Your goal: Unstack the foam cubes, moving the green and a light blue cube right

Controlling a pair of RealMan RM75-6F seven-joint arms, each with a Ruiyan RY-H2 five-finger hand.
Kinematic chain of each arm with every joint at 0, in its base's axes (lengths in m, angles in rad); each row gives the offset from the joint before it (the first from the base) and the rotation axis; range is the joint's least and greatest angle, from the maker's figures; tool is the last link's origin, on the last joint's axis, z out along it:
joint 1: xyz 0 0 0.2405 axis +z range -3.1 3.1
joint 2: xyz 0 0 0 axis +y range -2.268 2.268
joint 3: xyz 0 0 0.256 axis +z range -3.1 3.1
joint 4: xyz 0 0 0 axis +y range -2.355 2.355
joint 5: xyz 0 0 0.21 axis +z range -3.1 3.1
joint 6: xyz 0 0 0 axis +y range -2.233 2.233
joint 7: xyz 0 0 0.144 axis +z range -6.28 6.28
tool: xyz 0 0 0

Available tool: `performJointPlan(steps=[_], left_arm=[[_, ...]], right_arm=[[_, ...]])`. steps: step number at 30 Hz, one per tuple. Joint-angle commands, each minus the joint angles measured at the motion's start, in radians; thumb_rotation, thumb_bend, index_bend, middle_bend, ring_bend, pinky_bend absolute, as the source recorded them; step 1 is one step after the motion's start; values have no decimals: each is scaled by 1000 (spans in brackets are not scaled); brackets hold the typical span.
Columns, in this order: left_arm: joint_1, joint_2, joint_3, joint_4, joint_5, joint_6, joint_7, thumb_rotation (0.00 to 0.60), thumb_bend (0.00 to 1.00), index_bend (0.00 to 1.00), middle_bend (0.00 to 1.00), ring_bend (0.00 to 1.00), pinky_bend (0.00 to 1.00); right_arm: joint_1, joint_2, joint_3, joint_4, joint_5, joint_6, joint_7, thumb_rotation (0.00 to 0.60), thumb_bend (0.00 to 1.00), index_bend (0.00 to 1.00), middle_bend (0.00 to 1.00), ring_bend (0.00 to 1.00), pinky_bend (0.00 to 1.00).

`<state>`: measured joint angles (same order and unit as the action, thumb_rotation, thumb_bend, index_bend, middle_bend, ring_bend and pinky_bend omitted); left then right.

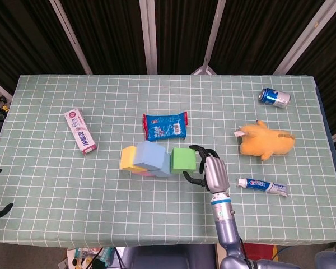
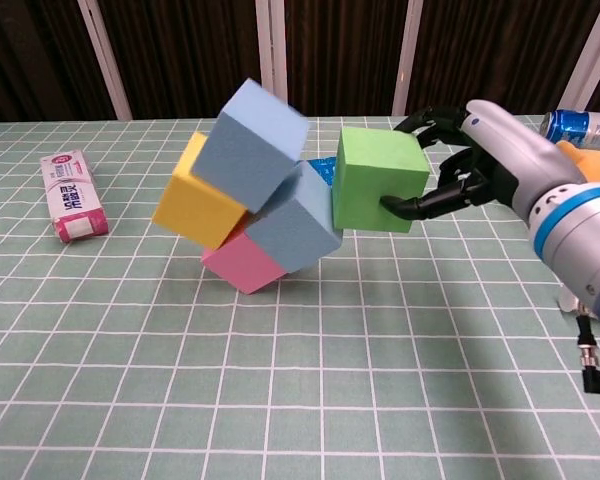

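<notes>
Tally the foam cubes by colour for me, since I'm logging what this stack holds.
Light blue cubes: 2
Green cube: 1
Yellow cube: 1
Pink cube: 1
Total: 5

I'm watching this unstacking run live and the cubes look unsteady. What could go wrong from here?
1. The right hand holds the green cube off the table, while the yellow cube, two light blue cubes and pink cube lean tilted against it; they will likely tumble.
2. Falling cubes may land on the blue snack packet behind them.
3. The green cube sits just right of centre, so it may need only a short carry right.
</notes>
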<state>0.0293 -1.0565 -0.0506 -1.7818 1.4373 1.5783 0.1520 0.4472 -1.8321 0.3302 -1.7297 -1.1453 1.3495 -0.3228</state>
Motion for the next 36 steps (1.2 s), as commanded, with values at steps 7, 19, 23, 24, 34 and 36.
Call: performJointPlan(steps=[7, 19, 23, 24, 34, 36], left_arm=[[1, 1, 0, -1, 3, 3, -5, 600, 104, 211, 0, 0, 0], [-4, -15, 3, -4, 2, -2, 34, 600, 103, 213, 0, 0, 0], [-4, -14, 5, -5, 4, -4, 37, 600, 104, 213, 0, 0, 0], [-4, -14, 6, -5, 5, -3, 37, 600, 104, 213, 0, 0, 0], [-5, -12, 1, -3, -3, -4, 32, 600, 103, 214, 0, 0, 0], [-6, -13, 1, -2, -3, -5, 33, 600, 104, 214, 0, 0, 0]], right_arm=[[-24, 70, 48, 115, 60, 10, 23, 600, 346, 342, 345, 702, 213], [-20, 108, 65, 241, 86, -35, 97, 600, 346, 343, 345, 703, 213], [5, 79, 80, 276, 88, -31, 97, 600, 346, 342, 345, 703, 213], [14, 70, 84, 288, 92, -34, 92, 600, 346, 342, 345, 702, 213], [92, 39, 81, 324, 168, -117, -35, 600, 163, 187, 116, 252, 26], [100, 38, 79, 318, 186, -128, -54, 600, 114, 128, 56, 215, 25]])
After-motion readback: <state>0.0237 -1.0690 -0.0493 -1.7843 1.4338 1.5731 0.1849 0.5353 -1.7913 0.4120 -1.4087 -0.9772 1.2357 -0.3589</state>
